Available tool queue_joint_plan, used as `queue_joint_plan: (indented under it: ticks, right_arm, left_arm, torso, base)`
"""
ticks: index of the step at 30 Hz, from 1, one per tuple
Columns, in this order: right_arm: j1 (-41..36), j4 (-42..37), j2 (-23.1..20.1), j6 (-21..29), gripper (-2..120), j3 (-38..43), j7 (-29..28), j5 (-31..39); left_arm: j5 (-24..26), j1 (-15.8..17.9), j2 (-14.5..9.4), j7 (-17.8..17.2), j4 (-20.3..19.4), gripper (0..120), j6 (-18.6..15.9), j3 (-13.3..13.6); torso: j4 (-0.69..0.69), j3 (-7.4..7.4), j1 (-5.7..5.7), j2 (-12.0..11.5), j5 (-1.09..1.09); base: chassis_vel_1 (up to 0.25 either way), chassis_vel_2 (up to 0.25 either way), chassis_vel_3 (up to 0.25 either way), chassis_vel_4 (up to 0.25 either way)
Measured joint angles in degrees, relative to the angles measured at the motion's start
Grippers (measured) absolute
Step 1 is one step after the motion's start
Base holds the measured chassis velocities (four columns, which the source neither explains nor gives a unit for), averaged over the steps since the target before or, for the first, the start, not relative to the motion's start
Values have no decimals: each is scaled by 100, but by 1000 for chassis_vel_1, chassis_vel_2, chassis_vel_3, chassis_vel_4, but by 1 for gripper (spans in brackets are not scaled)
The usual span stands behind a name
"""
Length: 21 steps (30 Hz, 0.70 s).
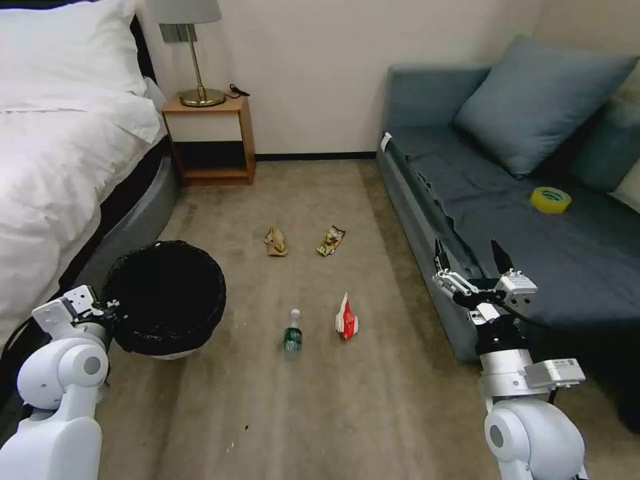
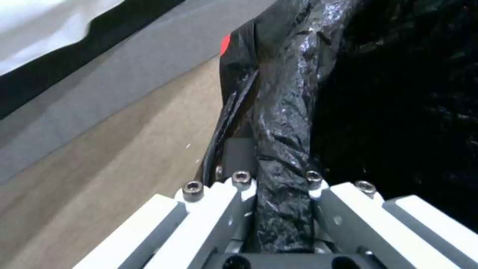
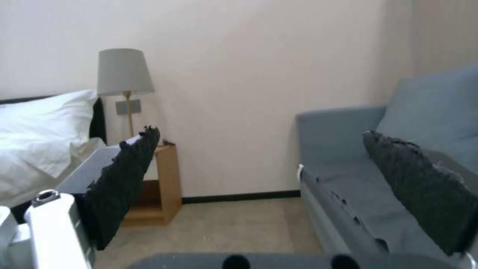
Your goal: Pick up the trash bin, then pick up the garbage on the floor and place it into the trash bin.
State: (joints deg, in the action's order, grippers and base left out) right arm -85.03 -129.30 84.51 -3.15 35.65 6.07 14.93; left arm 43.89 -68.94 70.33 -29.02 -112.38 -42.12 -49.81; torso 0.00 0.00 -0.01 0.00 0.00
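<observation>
The left gripper was clamped on the rim of the bin, w/ the liner bunched between its fingers in the left wrist view. The bin sat low by the bed; whether its base had cleared the floor couldn't be told. The right gripper hung idle by the sofa, fingers spread wide, holding nothing.

To do this step well, I'd judge: lift straight up and slow, keep the bin level, watch that the slick liner doesn't slip off the rim. Carry it close to the scraps so drops are short.

Garbage lay on the carpet: bottle and red wrapper nearest, brown paper and snack wrapper farther out, all apart from the bin.

Labels: green band on the bottle, print on both wrappers, none legible.
</observation>
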Motion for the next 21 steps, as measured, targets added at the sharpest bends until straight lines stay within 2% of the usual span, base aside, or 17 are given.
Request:
queue_joint_plan:
  ticks: [8, 14, 17, 21]
  right_arm:
    - [34, 61, 1, 7, 100, -61, 9, -58]
    - [60, 150, -79, 5, 100, -255, -17, -179]
    - [94, 179, -179, 192, 100, -420, -155, -211]
    - [160, 162, -399, 1164, 100, -942, -856, 180]
  left_arm:
    - [-7, 45, 17, 10, 64, 3, 0, 0]
    - [-12, 98, 40, 21, 109, 3, -1, 22]
    - [-12, 123, 49, 21, 111, 3, -1, 26]
    - [-17, 245, 54, 34, 139, 3, -2, 145]
  torso:
    - [0, 1, 1, 0, 0]
    - [-1, 1, 1, 0, -1]
    - [-1, 0, 1, 0, 0]
    - [0, 0, 0, 0, -1]
  base:
    - [-212, 204, 199, -216]
    - [-137, 132, 114, -133]
    - [0, 0, 0, 0]
    - [28, -15, -13, 17]
